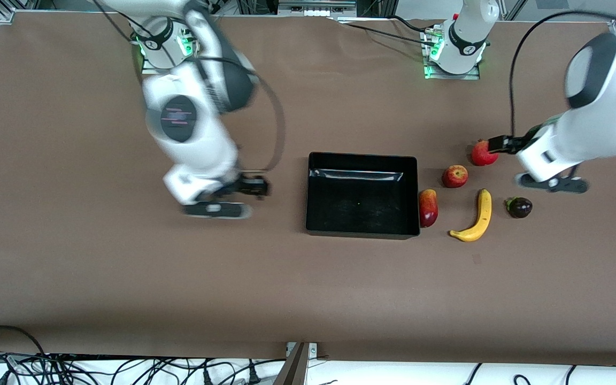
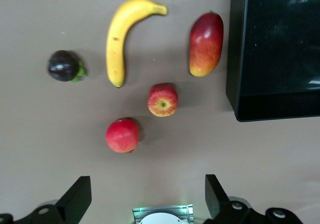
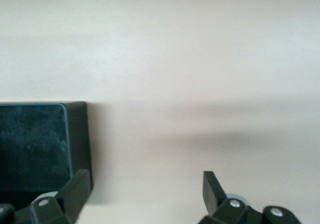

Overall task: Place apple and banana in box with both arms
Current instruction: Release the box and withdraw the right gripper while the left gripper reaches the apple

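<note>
Box (image 1: 362,195) sits mid-worktop (image 1: 126,278), nothing in it; apple (image 1: 455,176) and banana (image 1: 474,217) both lie on the worktop toward the left arm's end, the banana nearer the front camera than the apple. Left end effector (image 2: 145,196) hangs above the fruit group, fingers spread wide, holding nothing. Right end effector (image 3: 142,194) is over bare worktop just beside the box, toward the right arm's end, fingers wide apart, nothing held.

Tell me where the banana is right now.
In the front view, the banana lies on the table toward the left arm's end, between the mango beside the box and the dark plum, nearer the camera than the apple.
</note>
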Controlling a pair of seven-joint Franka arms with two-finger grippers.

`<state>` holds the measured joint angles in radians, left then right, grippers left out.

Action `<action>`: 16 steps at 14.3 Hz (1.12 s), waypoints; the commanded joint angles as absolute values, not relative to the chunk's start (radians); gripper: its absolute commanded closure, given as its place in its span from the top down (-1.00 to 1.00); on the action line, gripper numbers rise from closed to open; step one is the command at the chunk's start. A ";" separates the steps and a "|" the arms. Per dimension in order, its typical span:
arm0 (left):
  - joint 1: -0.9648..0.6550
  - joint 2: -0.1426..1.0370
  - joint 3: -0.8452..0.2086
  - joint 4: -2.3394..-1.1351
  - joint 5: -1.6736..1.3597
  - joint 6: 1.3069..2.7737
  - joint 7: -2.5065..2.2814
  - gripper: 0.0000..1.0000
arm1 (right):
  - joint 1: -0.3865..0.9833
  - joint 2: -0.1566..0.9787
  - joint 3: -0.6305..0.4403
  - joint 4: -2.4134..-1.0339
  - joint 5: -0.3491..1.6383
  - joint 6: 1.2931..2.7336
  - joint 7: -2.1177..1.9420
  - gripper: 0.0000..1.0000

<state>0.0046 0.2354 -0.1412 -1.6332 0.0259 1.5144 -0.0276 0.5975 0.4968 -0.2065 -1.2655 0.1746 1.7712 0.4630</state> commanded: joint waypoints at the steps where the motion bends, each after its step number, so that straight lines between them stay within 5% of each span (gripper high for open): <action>1: -0.018 0.265 -0.150 -1.655 0.015 1.503 0.053 1.00 | 0.529 0.361 -0.193 -1.324 0.207 1.669 0.390 1.00; 6: -0.015 0.249 -0.196 -1.878 0.020 1.639 0.141 1.00 | 0.460 0.059 -0.247 -1.621 0.186 1.672 0.213 1.00; 9: -0.018 0.232 -0.198 -2.017 0.092 1.851 0.187 1.00 | 0.428 -0.001 -0.238 -1.672 0.091 1.641 0.143 1.00; 16: 0.005 0.271 -0.204 -2.233 0.248 2.264 0.187 1.00 | 0.104 -0.015 0.049 -1.664 0.043 1.626 0.063 1.00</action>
<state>-0.0140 0.2835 -0.1996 -2.1832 0.2108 2.1962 0.1650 0.1690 0.0135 -0.0092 -1.6469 0.0583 1.6312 0.0911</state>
